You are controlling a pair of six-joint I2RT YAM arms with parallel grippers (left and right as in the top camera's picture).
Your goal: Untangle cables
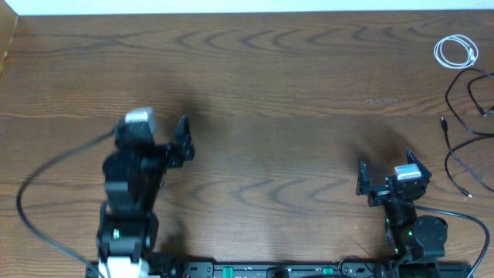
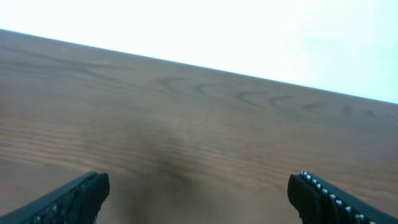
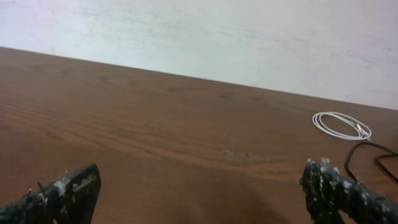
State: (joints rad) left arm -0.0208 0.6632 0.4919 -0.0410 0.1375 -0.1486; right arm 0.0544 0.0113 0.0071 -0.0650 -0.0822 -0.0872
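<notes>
**One camera above, two low at the wrists**

The overhead camera looks straight down on the brown wood-grain table (image 1: 270,93). Both wrist cameras sit low and close, facing twelve o'clock toward the pale wall (image 3: 217,37). The overhead and right wrist views share the coiled white cable (image 1: 455,52) at two o'clock.

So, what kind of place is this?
Probably a robot laboratory bench: a left arm and a right arm fixed at one edge of a wooden table, a plain white wall behind, a white cable and black cables lying loose.

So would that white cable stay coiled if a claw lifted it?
Probably not: the white cable is a thin cord in loose loops, so it would likely sag and uncoil. It looks light and might slide on the smooth table.
</notes>
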